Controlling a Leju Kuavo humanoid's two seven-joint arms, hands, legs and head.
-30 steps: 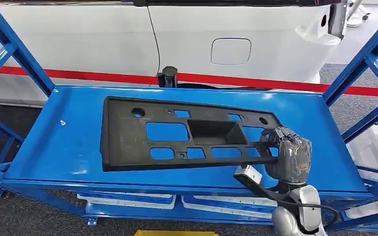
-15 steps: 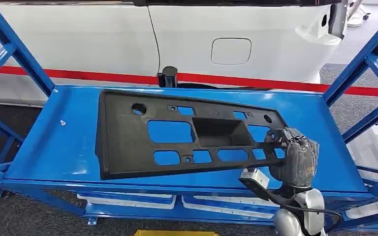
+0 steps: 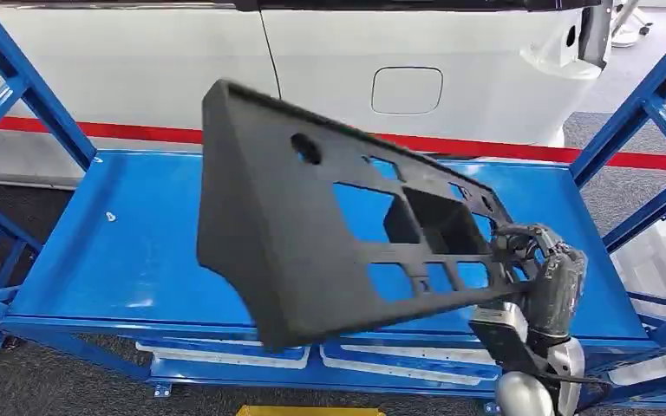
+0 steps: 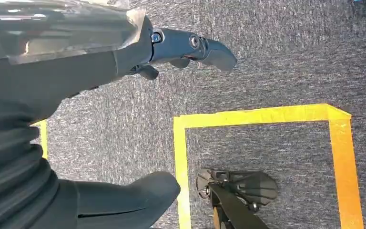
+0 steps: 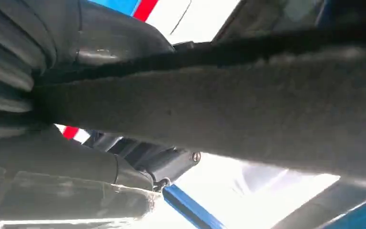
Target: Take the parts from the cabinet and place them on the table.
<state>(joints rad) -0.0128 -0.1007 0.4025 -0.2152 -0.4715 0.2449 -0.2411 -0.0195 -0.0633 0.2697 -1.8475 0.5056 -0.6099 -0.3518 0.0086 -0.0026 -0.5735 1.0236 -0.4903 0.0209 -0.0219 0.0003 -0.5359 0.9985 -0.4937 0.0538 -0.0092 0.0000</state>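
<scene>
My right hand (image 3: 545, 276) grips panel (image 3: 329, 234) by its right end; long axis runs left, far end tilted up off blue shelf (image 3: 95, 251). Left hand (image 4: 124, 119) hangs empty (fingers apart, over floor).

Head view: bright, even light; soft glare on the blue shelf (image 3: 130, 251); the raised black panel (image 3: 312, 234) is motion-blurred at its near edge. Right wrist view: panel close and out of focus, background overexposed. Left wrist view: carpet sharp.
</scene>
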